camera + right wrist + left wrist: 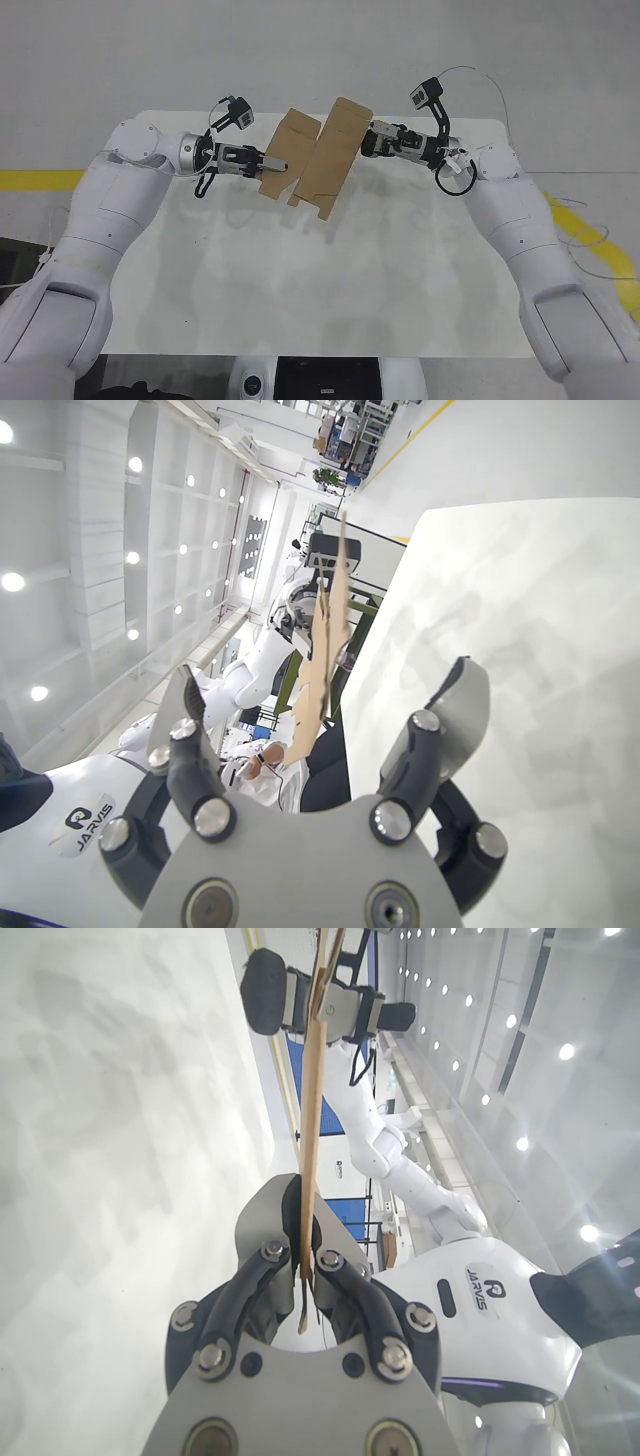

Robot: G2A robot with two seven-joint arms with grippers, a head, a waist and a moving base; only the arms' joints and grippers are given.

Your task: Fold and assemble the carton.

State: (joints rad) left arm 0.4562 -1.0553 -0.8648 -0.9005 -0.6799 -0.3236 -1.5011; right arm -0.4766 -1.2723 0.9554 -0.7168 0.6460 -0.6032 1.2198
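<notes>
While the flat brown cardboard carton [318, 150] hangs edge-tilted above the smooth white counter [300, 290], toward its 12 o'clock side, the left gripper [268, 166] is clamped on the thin board's 9 o'clock edge; the right gripper [366, 140], at the carton's 2 o'clock, stands spread, its ridged metal fingers [175, 700] apart.
</notes>
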